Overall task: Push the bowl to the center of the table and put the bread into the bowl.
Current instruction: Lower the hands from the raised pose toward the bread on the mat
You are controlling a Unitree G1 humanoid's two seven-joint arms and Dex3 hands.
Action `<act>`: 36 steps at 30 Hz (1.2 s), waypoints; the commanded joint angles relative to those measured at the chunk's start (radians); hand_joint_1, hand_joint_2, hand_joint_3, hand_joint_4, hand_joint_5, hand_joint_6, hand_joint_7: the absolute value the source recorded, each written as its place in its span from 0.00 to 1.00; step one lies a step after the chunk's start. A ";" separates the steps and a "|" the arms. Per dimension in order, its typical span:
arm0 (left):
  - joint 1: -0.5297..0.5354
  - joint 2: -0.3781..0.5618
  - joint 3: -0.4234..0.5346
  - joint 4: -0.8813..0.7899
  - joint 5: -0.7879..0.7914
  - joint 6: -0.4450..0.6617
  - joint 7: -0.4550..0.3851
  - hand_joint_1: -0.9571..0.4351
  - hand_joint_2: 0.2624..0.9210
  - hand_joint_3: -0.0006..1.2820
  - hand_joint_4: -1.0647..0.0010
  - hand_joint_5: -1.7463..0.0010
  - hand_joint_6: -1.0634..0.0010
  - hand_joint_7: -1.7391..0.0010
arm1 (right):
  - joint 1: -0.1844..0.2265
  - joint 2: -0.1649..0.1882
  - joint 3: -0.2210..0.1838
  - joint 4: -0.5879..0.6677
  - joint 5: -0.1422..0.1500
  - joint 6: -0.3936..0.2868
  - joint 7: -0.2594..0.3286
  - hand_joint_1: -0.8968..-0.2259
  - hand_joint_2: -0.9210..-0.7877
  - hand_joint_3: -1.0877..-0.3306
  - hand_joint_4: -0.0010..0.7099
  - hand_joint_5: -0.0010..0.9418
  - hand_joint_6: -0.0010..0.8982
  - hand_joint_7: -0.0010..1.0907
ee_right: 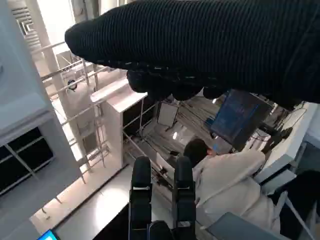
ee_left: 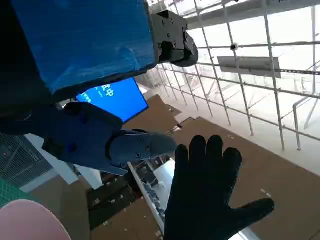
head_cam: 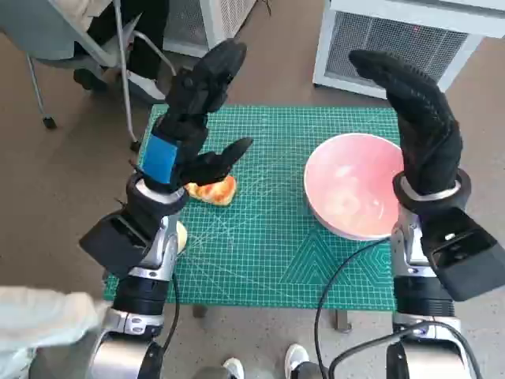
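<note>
Item: bowl. Pale pink, round, glossy inside; nothing in it. Stands on the green cutting mat toward the mat's right side, off centre, its right edge hidden behind the right forearm. A pink sliver of its rim also shows in the left wrist view.

Item: bread. Golden-orange, glazed, lumpy roll. Lies on the mat at the left, well apart from the bowl, partly covered from above by the left hand's fingers. Those fingers do not touch it.

Item: left hand. Black, blue tape across its back. Raised above the mat's left part, fingers spread and reaching upward and forward, one digit pointing toward the mat's middle; released, holding nothing.

Item: right hand. Black knitted glove, raised upright over the mat's right edge beside and behind the bowl, fingers extended together; released, holding nothing. Seen palm-flat with fingers fanned in the left wrist view.

Surroundings: a white cabinet beyond the table; a chair at the upper left; a person in a pale top seated at a screen, in the right wrist view.
</note>
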State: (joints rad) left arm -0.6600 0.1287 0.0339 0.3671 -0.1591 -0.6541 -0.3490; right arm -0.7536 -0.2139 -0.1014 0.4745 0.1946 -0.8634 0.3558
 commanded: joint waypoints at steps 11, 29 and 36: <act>-0.002 0.002 0.009 -0.013 -0.009 -0.002 -0.004 0.39 1.00 0.30 0.81 1.00 0.94 0.73 | 0.021 0.001 0.000 0.006 0.002 0.001 0.008 0.56 0.00 0.44 0.39 0.00 0.25 0.18; 0.007 0.004 0.016 -0.014 -0.001 -0.003 0.003 0.37 1.00 0.30 0.81 1.00 0.94 0.72 | 0.028 -0.113 -0.115 0.184 -0.020 -0.086 -0.040 0.56 0.00 0.43 0.38 0.00 0.25 0.18; 0.010 0.012 0.025 -0.008 0.002 -0.008 0.006 0.37 1.00 0.30 0.81 1.00 0.94 0.72 | -0.008 -0.175 -0.211 0.417 -0.054 -0.093 -0.185 0.54 0.00 0.43 0.38 0.01 0.24 0.18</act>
State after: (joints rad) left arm -0.6577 0.1358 0.0541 0.3670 -0.1587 -0.6542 -0.3477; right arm -0.7559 -0.3674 -0.2784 0.7904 0.1552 -0.9681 0.2345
